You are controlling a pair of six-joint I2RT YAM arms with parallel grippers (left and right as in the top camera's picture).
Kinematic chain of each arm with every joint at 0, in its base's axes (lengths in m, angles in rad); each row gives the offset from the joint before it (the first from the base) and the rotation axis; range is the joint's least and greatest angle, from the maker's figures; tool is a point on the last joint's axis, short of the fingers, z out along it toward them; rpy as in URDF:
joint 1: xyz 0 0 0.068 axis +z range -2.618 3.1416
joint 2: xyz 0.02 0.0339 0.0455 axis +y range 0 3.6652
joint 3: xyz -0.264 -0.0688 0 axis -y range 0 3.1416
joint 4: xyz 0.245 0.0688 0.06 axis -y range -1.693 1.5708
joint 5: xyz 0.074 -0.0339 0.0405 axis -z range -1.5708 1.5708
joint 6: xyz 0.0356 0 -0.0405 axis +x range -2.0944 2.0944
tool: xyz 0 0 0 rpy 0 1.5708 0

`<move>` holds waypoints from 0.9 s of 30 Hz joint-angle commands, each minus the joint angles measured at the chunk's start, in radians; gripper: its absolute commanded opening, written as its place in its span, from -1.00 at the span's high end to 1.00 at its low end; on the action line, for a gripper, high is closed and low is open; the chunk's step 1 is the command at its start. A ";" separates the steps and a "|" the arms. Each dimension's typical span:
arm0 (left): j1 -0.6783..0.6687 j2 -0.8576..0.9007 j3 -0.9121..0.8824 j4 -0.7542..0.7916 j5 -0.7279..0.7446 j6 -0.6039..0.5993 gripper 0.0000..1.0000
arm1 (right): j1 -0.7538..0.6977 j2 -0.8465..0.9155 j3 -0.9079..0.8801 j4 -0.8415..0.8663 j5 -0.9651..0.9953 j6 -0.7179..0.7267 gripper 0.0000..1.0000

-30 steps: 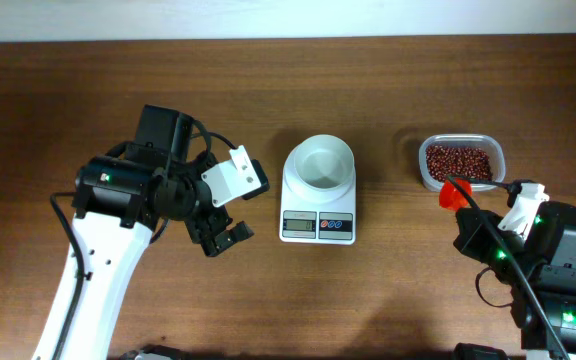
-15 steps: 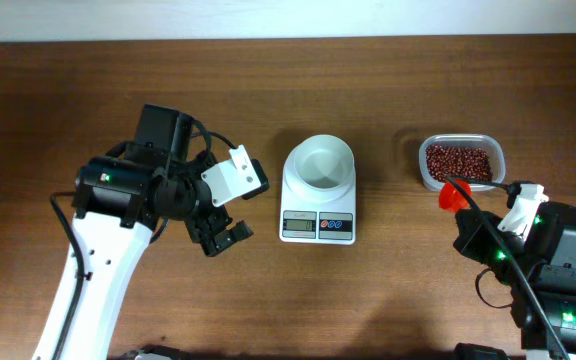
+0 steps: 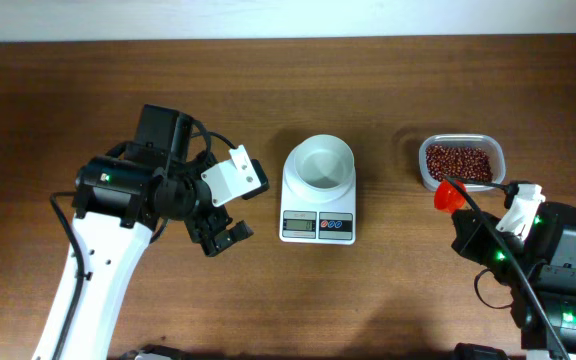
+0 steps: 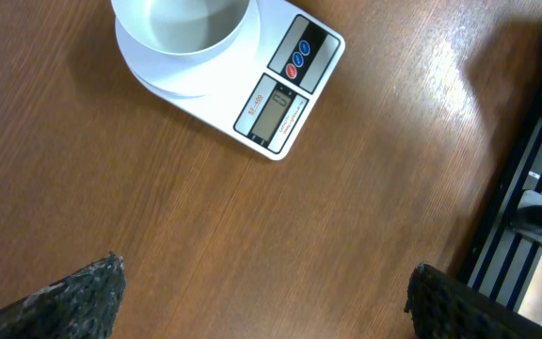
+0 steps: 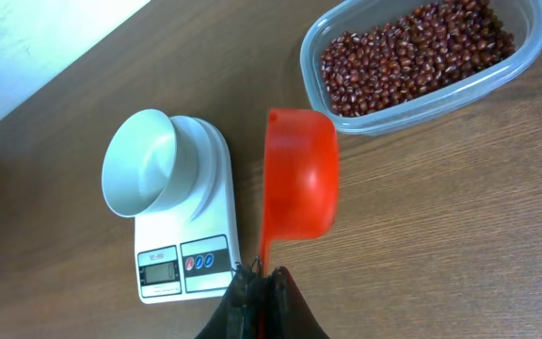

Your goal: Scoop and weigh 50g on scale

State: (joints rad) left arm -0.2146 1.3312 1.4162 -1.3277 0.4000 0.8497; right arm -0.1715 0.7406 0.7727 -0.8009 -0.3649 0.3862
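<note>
The white scale stands mid-table with an empty round white bowl on it; it also shows in the left wrist view and the right wrist view. Dark reddish-brown beans fill a clear container at the right, beans. My right gripper is shut on the handle of a red scoop, scoop, which hangs empty beside the container's near left corner. My left gripper is open over bare wood left of the scale, fingertips wide apart.
The clear plastic container sits at the back right, right of the scale. A pale wall edge runs along the table's far side. Dark framework shows past the table's edge in the left wrist view.
The red scoop has shifted slightly left and toward the container's near edge. The left arm has not moved.
</note>
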 commanded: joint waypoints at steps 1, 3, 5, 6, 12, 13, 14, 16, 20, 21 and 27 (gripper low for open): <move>0.003 -0.013 -0.010 0.000 -0.003 0.015 -0.98 | -0.005 -0.001 0.021 -0.012 -0.021 -0.001 0.92; 0.003 -0.013 -0.010 0.000 -0.003 0.015 -0.99 | -0.005 -0.001 0.020 -0.035 -0.020 -0.001 0.92; 0.003 -0.013 -0.010 0.000 -0.003 0.016 -0.98 | -0.005 -0.001 0.020 -0.043 -0.016 -0.002 0.92; 0.003 -0.013 -0.010 -0.001 -0.003 0.015 -0.98 | -0.005 -0.001 0.020 -0.045 -0.016 -0.013 0.92; 0.003 -0.013 -0.010 0.000 -0.003 0.015 -0.98 | -0.005 -0.001 0.020 -0.045 0.075 -0.016 0.92; 0.003 -0.013 -0.010 0.000 -0.003 0.015 -0.98 | -0.005 -0.001 0.020 -0.042 0.086 -0.016 0.92; 0.003 -0.013 -0.010 0.000 -0.003 0.015 -0.98 | -0.005 -0.001 0.020 -0.040 0.092 -0.016 0.92; 0.003 -0.013 -0.010 0.000 -0.003 0.015 -0.98 | -0.005 -0.001 0.020 -0.032 0.093 -0.016 0.92; 0.003 -0.013 -0.010 0.000 -0.003 0.015 -0.99 | -0.005 0.004 0.020 -0.017 0.116 -0.016 0.92; 0.003 -0.013 -0.010 0.000 -0.003 0.015 -0.98 | -0.005 0.009 0.020 -0.009 0.131 -0.016 0.92; 0.003 -0.013 -0.010 0.000 -0.003 0.015 -0.98 | -0.005 0.073 0.022 0.074 0.116 -0.127 0.92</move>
State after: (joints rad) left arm -0.2150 1.3312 1.4162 -1.3273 0.3996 0.8497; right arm -0.1715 0.7845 0.7727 -0.7540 -0.2508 0.3481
